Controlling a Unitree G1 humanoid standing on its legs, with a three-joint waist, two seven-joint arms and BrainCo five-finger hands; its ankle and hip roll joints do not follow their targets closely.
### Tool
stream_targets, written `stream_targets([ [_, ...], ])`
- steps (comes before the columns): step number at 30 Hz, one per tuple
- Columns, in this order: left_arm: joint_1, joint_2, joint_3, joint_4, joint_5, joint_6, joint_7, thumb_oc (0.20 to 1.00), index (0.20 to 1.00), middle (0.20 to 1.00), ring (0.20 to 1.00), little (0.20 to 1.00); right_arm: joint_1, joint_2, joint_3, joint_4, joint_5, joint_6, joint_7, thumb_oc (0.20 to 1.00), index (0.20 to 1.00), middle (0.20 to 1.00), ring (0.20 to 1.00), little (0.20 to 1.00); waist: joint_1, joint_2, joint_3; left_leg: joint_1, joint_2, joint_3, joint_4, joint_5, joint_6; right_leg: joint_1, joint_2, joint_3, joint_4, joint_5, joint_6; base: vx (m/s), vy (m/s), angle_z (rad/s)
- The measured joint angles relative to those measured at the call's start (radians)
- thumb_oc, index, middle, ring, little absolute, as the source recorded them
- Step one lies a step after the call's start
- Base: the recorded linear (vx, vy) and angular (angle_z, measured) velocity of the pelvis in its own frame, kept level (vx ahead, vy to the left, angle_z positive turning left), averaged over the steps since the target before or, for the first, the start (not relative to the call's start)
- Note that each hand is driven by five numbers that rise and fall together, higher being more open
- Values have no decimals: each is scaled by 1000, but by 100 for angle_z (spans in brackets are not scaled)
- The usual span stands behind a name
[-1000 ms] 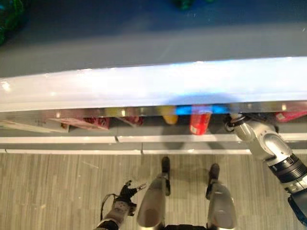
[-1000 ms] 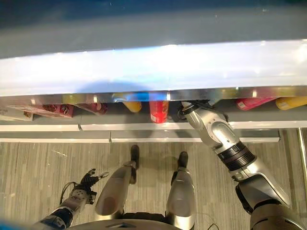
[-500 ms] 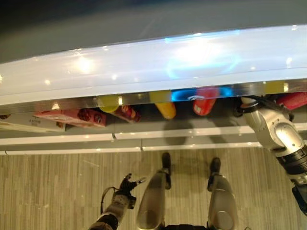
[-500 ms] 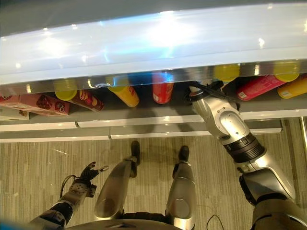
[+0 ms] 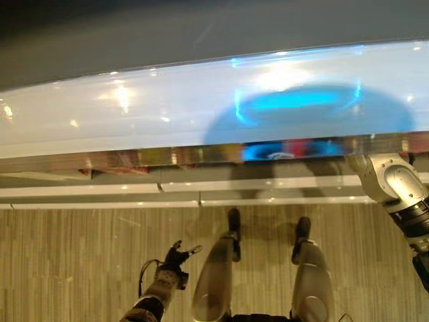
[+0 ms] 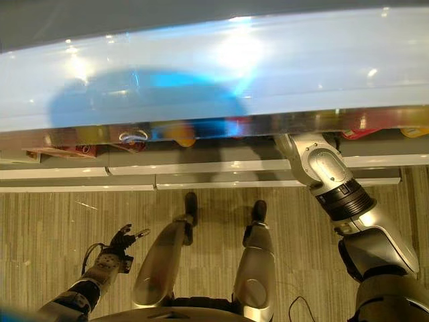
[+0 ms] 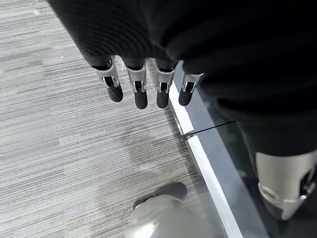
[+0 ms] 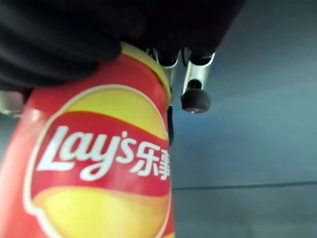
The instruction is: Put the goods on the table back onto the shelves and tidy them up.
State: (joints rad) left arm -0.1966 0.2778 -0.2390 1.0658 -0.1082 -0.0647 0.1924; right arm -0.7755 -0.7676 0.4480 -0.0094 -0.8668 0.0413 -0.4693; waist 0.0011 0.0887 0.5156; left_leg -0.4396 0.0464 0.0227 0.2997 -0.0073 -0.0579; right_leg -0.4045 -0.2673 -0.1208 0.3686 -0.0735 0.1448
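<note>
The red chip canister [image 8: 99, 168], with a yellow band and a yellow rim, sits against the right hand [image 8: 195, 94] in the right wrist view, close under the dark ribbed cover, with grey shelf panels behind it. One dark-tipped finger [image 8: 196, 100] stands beside the canister's upper edge, apart from it; the other fingers are hidden behind the canister, so whether the hand clasps it cannot be told. In the eye views the right arm [image 6: 332, 178] reaches up under the front edge of the white shelf board [image 6: 214, 67], and the hand itself is hidden beneath that board.

Under the same board, along its front edge, parts of other goods show on the lower shelf [image 6: 221, 164]: a flat red box [image 6: 57, 151] toward the shelf's left end, a yellow canister [image 6: 181, 137] near the middle, and a red package [image 6: 358, 133] toward the right end. A blue reflection lies across the white board above them.

The left hand [image 5: 175, 258] hangs low beside the robot over the striped grey floor [image 7: 59, 148], its fingers [image 7: 140, 94] straight and relaxed, holding nothing. In the left wrist view its fingertips point down toward the floor near the white base strip [image 7: 208, 168] of the shelving.
</note>
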Motion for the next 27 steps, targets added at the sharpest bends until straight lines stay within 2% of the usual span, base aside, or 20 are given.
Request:
stream_targets([
  [18,-36,0,-1,9,-6,0,10,1000,1000,1000,1000,1000,-7,1,71,58,0,2,0,200,200,200,200,200,-2,11,7,-51,0,2,18,2,2,-65,-2,12,39,-8,-2,-1,0,0],
  [27,-50,0,1,10,-6,0,30,1000,1000,1000,1000,1000,-44,1,70,63,-1,19,-4,200,200,200,200,200,-6,16,10,-78,0,7,26,4,4,-101,-3,20,55,-10,-4,0,0,0],
])
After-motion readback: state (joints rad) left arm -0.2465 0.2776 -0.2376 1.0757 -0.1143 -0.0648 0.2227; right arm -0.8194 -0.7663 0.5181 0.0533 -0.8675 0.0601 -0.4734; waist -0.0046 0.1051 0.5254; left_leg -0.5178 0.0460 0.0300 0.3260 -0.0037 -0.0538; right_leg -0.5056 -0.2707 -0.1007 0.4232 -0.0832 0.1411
